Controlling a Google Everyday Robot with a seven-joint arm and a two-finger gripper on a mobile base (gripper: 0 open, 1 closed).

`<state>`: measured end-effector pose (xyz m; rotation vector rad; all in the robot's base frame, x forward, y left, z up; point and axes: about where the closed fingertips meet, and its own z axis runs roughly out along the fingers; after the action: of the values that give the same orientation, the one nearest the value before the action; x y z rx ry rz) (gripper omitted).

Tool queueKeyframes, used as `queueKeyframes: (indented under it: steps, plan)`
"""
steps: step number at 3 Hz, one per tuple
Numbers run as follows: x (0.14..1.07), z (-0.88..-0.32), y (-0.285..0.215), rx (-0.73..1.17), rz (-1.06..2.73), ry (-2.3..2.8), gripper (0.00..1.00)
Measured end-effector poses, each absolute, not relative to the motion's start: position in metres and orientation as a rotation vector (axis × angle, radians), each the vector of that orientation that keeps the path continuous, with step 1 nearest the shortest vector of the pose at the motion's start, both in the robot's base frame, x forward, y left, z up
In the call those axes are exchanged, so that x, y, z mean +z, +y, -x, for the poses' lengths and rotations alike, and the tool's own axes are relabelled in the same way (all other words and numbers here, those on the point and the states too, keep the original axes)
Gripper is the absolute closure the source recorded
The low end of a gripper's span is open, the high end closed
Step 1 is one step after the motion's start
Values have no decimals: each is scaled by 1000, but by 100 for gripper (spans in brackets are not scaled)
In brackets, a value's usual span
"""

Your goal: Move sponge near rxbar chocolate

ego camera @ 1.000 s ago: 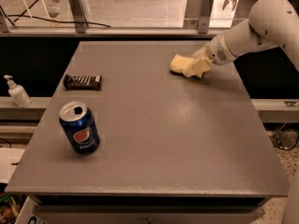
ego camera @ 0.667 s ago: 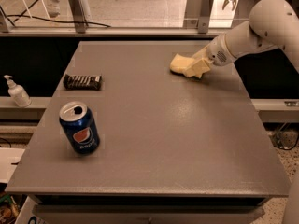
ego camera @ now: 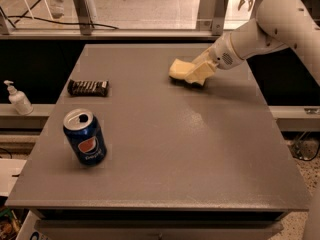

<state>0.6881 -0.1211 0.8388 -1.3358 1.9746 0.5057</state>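
grey table (ego camera: 165,154): rxbar chocolate (ego camera: 88,87) lies flat at far left, blue can (ego camera: 85,137) stands upright near left. gripper (ego camera: 195,75) clasps the sponge (ego camera: 178,68) far right, low over the top.

A blue Pepsi can (ego camera: 85,144) stands upright on the grey tabletop (ego camera: 175,154) near its front left corner, its opened top showing. Off the left edge, a small white pump bottle (ego camera: 19,100) stands on a lower ledge (ego camera: 30,115). Beyond the far edge, two metal posts (ego camera: 82,6) rise from a rail and a black cable (ego camera: 60,23) trails across the floor. The gripper (ego camera: 192,76) is low over the tabletop toward the far right corner.
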Motion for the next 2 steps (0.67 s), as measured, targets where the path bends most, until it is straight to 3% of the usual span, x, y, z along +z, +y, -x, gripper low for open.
queueKeyframes:
  steps: [2]
  plan:
    - [825,-621,-40,585,1553,1872,100]
